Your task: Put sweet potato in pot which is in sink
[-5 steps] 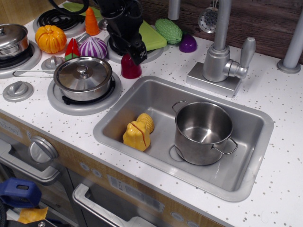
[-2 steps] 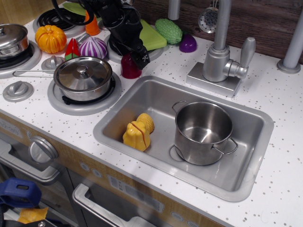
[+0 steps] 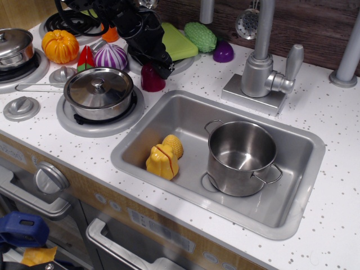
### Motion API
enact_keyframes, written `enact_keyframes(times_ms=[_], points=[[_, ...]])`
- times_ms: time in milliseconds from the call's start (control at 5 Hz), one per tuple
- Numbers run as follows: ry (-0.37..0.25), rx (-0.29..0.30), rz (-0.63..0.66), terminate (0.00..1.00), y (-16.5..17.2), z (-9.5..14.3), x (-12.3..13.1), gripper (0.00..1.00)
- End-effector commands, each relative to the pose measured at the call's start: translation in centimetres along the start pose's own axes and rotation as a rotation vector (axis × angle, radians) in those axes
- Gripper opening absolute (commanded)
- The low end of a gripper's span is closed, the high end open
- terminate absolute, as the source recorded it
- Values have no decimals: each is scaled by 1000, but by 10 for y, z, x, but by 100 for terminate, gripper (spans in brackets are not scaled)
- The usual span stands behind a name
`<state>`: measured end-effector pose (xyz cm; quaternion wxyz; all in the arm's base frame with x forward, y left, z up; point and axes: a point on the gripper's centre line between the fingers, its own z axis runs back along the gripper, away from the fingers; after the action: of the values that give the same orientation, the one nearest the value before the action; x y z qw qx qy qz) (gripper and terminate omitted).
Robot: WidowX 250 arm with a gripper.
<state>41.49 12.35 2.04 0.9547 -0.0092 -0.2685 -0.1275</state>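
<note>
Glossy maroon dome-shaped sweet potato (image 3: 152, 78) sits on the white speckled surface (image 3: 185, 79), at six o'clock beneath the black tool (image 3: 156, 61), which touches its top; grip unclear.

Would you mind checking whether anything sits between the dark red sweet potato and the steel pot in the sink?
Nothing visible does. The glossy dark red sweet potato sits on the counter just behind the steel sink, and the tall open steel pot has no lid. The yellow toys lie off to the side.

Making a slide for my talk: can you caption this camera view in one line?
Claw lowered over the sweet potato on the counter beside the sink, where the empty pot waits.
</note>
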Motion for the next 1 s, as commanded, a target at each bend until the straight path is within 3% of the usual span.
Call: enact_keyframes(times_ms=[0, 400, 800], points=[[5, 24, 4, 0, 1, 17, 15, 0], [44, 87, 2, 0, -25, 57, 56, 0], [70, 109, 201, 0, -89, 86, 80, 0]])
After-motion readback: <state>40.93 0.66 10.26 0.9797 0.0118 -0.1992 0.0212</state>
